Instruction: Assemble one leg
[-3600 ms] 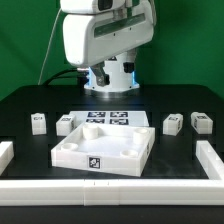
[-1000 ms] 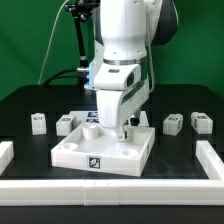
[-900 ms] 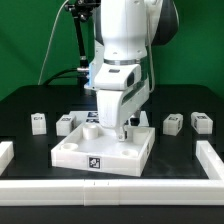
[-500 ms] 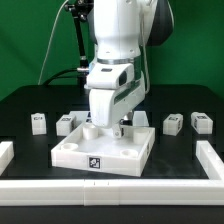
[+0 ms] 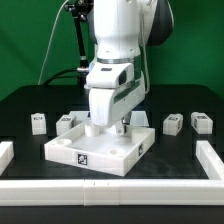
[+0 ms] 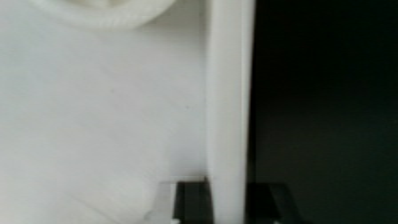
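Up front, a white rail (image 5: 110, 188) edges the black table (image 5: 20, 105). Just behind it sits the big white tray (image 5: 90, 150), turned with one corner toward us and a tag (image 5: 82, 157) on its near face. The gripper (image 5: 112, 127) is down on the tray's far side. In the wrist view its dark fingers (image 6: 192, 205) sit on both sides of the tray's thin wall, clamped on it. Only the tray is held: leg (image 5: 38, 122) and leg (image 5: 66, 124) lie on the exterior view's left, leg (image 5: 172, 123) and leg (image 5: 201, 122) on its right.
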Controlling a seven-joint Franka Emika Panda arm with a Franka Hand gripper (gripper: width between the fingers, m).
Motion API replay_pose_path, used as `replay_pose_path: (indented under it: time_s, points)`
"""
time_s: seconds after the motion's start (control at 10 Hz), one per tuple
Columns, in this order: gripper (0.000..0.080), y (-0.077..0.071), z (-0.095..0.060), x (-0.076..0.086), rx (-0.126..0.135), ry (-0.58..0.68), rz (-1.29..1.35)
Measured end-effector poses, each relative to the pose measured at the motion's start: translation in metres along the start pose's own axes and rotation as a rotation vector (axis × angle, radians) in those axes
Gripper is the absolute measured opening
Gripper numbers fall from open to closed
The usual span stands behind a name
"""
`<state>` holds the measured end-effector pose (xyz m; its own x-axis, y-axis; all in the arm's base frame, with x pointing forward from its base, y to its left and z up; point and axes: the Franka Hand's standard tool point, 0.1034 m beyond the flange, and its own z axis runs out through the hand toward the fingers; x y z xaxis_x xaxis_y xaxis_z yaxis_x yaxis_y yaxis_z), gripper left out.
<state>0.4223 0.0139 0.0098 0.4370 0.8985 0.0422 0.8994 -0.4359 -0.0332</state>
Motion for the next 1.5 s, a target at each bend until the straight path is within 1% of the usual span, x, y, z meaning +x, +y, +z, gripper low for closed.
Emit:
replay_pose_path:
  time_s: [0.5,0.6,0.7,0.8,0.9,1.4,1.5]
  points:
    - [0.0060,0.000,0.000,0.000,0.000,0.000,-0.001]
    - [0.0060,0.000,0.000,0.001,-0.005,0.000,-0.067]
    - [0.0060,-0.001,0.001,0.007,-0.004,-0.005,-0.123]
    - [0.0060,0.001,0.001,0.022,-0.001,-0.023,-0.213]
    - [0.0060,0.005,0.000,0.033,-0.006,-0.030,-0.261]
    - [0.0060,0.005,0.001,0.031,-0.008,-0.029,-0.256]
    - [0.0060,0.005,0.002,0.035,-0.007,-0.027,-0.271]
